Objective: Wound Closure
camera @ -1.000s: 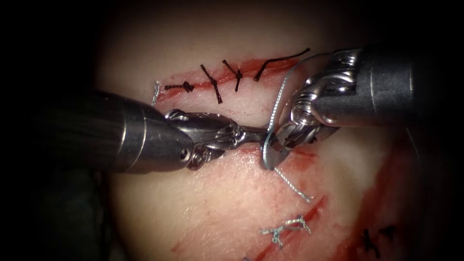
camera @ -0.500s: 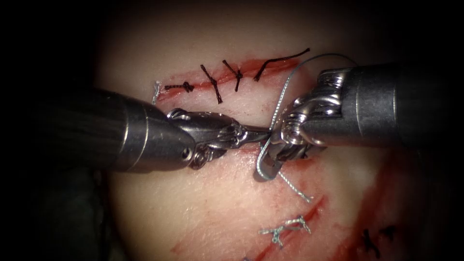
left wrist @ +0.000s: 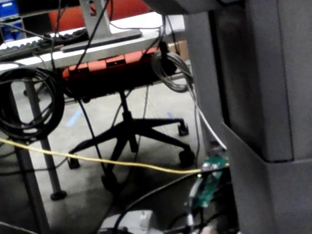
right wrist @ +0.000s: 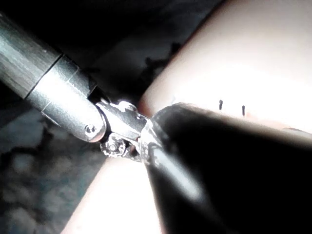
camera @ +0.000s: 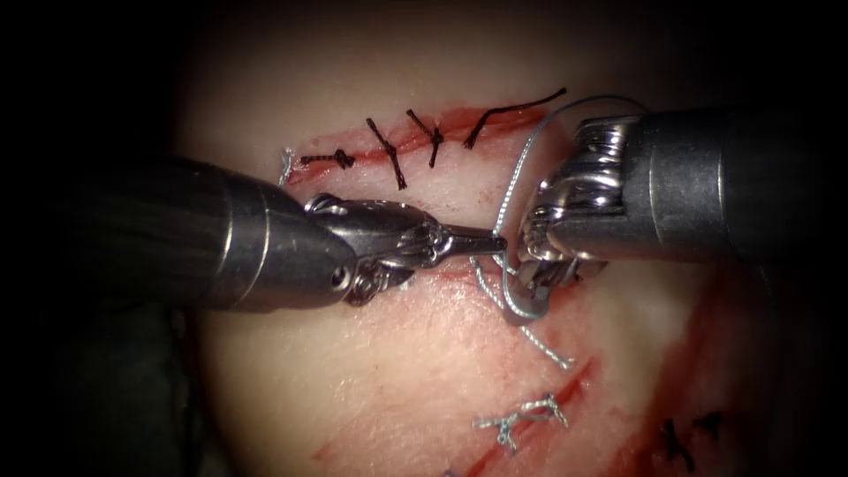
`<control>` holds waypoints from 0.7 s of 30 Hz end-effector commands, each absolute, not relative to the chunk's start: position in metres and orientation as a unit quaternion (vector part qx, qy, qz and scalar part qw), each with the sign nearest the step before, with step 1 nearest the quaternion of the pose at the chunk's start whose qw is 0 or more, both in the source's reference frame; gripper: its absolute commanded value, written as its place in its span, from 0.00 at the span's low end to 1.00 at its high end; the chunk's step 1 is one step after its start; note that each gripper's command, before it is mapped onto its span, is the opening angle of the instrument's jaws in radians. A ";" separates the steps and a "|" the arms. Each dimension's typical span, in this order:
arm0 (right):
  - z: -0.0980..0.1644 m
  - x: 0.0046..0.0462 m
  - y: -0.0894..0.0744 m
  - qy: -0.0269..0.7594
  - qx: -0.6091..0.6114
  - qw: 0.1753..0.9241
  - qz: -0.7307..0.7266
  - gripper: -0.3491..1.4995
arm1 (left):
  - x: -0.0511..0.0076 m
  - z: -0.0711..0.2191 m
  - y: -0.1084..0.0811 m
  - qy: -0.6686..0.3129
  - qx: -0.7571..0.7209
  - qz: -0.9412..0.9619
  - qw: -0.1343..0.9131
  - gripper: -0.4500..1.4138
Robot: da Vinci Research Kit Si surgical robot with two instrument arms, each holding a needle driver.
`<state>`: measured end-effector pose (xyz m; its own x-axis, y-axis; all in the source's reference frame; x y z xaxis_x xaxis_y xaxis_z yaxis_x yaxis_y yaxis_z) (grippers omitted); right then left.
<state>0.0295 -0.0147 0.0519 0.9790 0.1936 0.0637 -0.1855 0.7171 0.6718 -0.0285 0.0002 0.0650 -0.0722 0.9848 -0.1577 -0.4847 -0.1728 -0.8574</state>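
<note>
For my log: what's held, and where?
Right end effector has the suture thread looped around its jaws; for the left end effector, cannot tell.

The left end effector is reaching in from the left, its shaft lying nearly level and its jaws pressed together into a thin point. The right end effector is coming in from the right, wrist bent downward, the suture thread looped around its jaws.
</note>
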 end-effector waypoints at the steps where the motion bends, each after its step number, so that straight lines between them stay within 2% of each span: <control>1: 0.052 0.0302 -0.014 0.007 0.362 0.927 0.102 0.00 | -0.0290 0.066 0.000 -0.320 -0.391 0.658 0.558 0.00; 9: 0.052 0.0304 -0.015 0.004 0.361 0.927 0.101 0.00 | -0.0291 0.066 0.000 -0.319 -0.392 0.660 0.556 0.00; 11: 0.052 0.0304 -0.015 0.005 0.361 0.927 0.101 0.11 | -0.0291 0.066 0.000 -0.319 -0.392 0.660 0.556 0.00; 15: 0.052 0.0304 -0.015 0.008 0.366 0.925 0.100 0.11 | -0.0291 0.066 0.000 -0.319 -0.392 0.660 0.556 0.00; 17: 0.052 0.0305 -0.015 0.010 0.366 0.926 0.095 0.15 | -0.0290 0.066 0.000 -0.319 -0.392 0.660 0.556 0.00; 18: 0.052 0.0305 -0.015 0.011 0.365 0.926 0.092 0.25 | -0.0290 0.066 0.000 -0.319 -0.392 0.660 0.556 0.00; 21: 0.052 0.0304 -0.015 0.011 0.365 0.926 0.092 0.26 | -0.0291 0.066 0.000 -0.319 -0.392 0.660 0.556 0.00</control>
